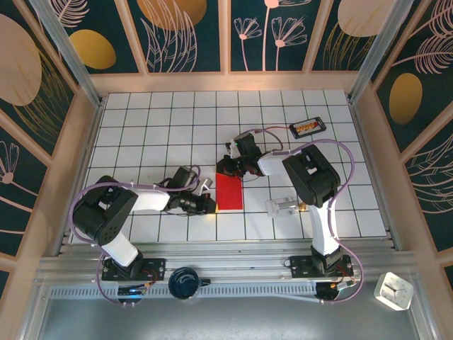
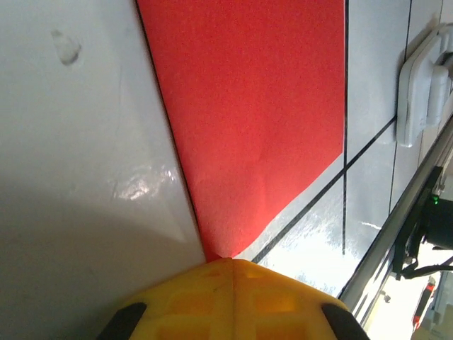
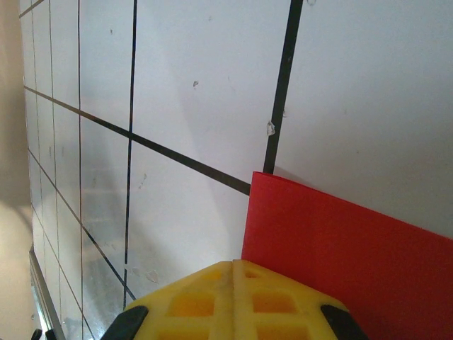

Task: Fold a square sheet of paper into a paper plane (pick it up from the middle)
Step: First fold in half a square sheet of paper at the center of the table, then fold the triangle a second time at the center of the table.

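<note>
The red sheet of paper (image 1: 228, 191) lies mid-frame on the table (image 1: 141, 120). The left pincer (image 1: 211, 205) (fingers together) meets its lower-left corner. The right pincer (image 1: 224, 168), likewise closed, meets its top edge.

Work surface: white table (image 1: 141, 127), ruled by thin black lines into square tiles (image 3: 198, 71). Glossy finish, a few scuffs and specks. A pale wooden rim (image 1: 226, 81) boxes it in at the far edge and both sides.

Walls: dark teal panels (image 1: 191, 42) printed with gold discs and pale line-drawn leaves and flowers, split by light wooden battens (image 1: 225, 35). Silver metal posts (image 1: 67, 53) slant up at the two far corners.

Near edge: ribbed aluminium rail (image 1: 233, 268), then a matte grey shelf (image 1: 248, 319).

Light bright and even. Soft shadows. White glare (image 2: 311, 248) on the tiles close to the rail.
</note>
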Robot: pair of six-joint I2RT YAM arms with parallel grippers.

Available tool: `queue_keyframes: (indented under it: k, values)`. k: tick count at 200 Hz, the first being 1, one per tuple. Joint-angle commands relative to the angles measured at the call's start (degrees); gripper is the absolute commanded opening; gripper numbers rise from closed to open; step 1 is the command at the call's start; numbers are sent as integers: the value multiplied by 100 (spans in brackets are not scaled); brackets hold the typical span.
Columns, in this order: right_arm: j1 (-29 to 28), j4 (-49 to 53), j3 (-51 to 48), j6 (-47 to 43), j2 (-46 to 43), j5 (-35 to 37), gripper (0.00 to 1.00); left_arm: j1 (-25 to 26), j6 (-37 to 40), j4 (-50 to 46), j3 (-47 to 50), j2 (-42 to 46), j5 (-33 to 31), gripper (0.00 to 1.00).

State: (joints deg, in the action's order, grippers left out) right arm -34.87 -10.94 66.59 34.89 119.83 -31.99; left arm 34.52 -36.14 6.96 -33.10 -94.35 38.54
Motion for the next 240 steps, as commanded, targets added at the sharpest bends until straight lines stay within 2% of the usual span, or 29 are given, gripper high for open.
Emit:
queue_keyframes:
  k: [1,20,47,75,104,108,119,141,156,163,180,200,240]
  values:
    - [47,512,-166,-51,422,487,4,83,199,-975,118,57,57,0]
    - [46,490,-125,-110,387,361,4,77,179,-869,-28,349,24,0]
    - [42,285,-52,-267,76,-53,9,-119,-180,-223,-75,951,3,15]
    - [133,-67,-137,-236,-548,-576,16,-448,-697,514,84,1412,-453,33]
    - [320,-376,-917,-60,-1479,-719,25,-508,-925,671,-83,1317,-993,39]
    - [504,-325,-1059,-75,-1637,-644,27,-508,-969,708,-116,1251,-998,39]
    - [640,34,-1437,-217,-2066,-228,30,-479,-1104,850,-191,1043,-923,38]
    - [564,1155,-1873,-649,-2767,1097,35,-185,-1156,968,-368,590,-877,33]
    - [388,1516,-2138,-678,-3121,1555,38,-55,-1069,847,-524,284,-845,28]
    - [277,1591,-2255,-647,-3268,1711,43,-54,-1048,859,-561,174,-818,25]
    - [69,1633,-2508,-498,-3564,1953,49,-54,-836,671,-757,13,-1009,20]
    - [-96,1561,-2692,-302,-3677,1904,55,-59,-614,448,-1077,-246,-1083,15]
    - [-485,1434,-2780,29,-3562,1899,56,-153,-475,319,-1237,-689,-1238,5]
